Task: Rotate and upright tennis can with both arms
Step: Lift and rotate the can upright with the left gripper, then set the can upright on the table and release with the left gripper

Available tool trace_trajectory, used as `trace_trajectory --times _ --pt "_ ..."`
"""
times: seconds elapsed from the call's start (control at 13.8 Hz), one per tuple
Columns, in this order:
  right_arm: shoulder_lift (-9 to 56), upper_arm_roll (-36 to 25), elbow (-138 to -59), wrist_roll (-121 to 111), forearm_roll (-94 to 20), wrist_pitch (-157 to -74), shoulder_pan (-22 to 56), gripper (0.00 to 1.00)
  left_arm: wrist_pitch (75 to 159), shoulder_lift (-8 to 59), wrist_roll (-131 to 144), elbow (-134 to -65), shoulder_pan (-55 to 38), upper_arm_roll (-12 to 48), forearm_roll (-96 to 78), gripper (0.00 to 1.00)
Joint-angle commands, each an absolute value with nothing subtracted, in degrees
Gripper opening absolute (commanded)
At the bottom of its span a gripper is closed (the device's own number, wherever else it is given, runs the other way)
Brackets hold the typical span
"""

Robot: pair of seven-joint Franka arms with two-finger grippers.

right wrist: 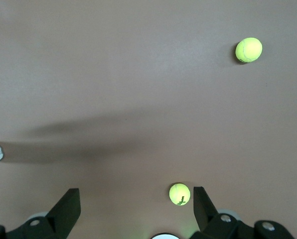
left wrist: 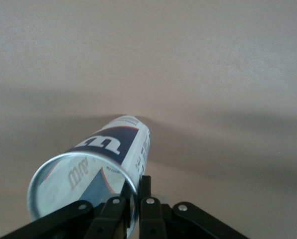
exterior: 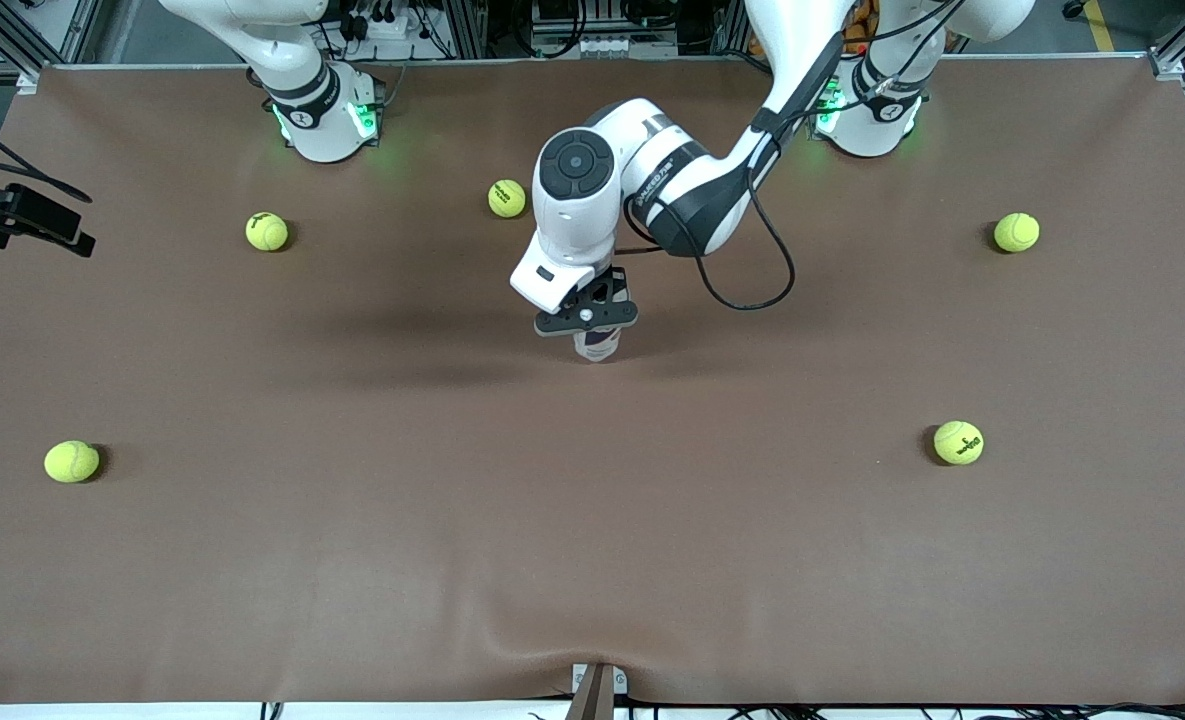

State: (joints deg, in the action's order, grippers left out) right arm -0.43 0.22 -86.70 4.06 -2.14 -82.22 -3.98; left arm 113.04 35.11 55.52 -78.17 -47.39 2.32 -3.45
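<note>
The tennis can (exterior: 598, 346), white and dark blue with a white "W", stands about upright near the middle of the table, mostly hidden under the left hand. My left gripper (exterior: 590, 326) is over it and shut on its top rim. In the left wrist view the can (left wrist: 106, 149) shows its open mouth, and the gripper (left wrist: 134, 186) pinches the rim wall, one finger inside and one outside. My right gripper (right wrist: 135, 193) is open and empty, held high over the table near the right arm's base; it is at the left edge of the front view.
Several yellow-green tennis balls lie on the brown table: one (exterior: 507, 198) just farther from the camera than the can, one (exterior: 267, 231) near the right arm's base, one (exterior: 72, 461), one (exterior: 958, 442) and one (exterior: 1016, 232). My black right gripper (exterior: 22, 215) juts over the table's edge.
</note>
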Motion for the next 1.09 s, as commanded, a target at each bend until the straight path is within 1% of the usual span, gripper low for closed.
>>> trace_trajectory --times 0.0,0.22,0.36,0.58,0.72,0.87,1.01 --pt "-0.9 0.9 -86.3 4.7 -3.4 -81.7 -5.4 1.0 112.2 35.7 56.9 -76.4 -47.7 2.1 -2.4 0.99" --pt "-0.9 0.9 -86.3 4.7 -3.5 -81.7 -5.4 1.0 111.4 33.1 57.0 -76.4 -46.9 2.1 -3.1 1.0" --pt "-0.9 0.9 -86.2 4.7 -3.4 -81.7 -5.4 1.0 110.7 29.3 57.0 -76.6 -46.1 1.9 -3.3 1.0" --pt "-0.9 0.9 -86.3 4.7 -3.4 -81.7 -5.4 1.0 100.6 22.4 56.5 -76.6 -41.7 2.0 -3.0 1.0" --pt "-0.9 0.9 -86.2 4.7 -3.4 -81.9 -5.7 1.0 97.2 15.8 55.8 -77.4 -36.2 1.8 -2.8 1.0" --pt "-0.8 0.9 -86.2 4.7 -3.6 -81.8 -5.6 1.0 92.2 12.3 52.7 -77.4 -30.5 1.7 -1.9 1.0" --pt "-0.8 1.0 -86.2 4.7 -3.5 -81.9 -5.6 1.0 87.7 9.5 43.5 -77.3 -24.9 1.8 -1.7 1.0"
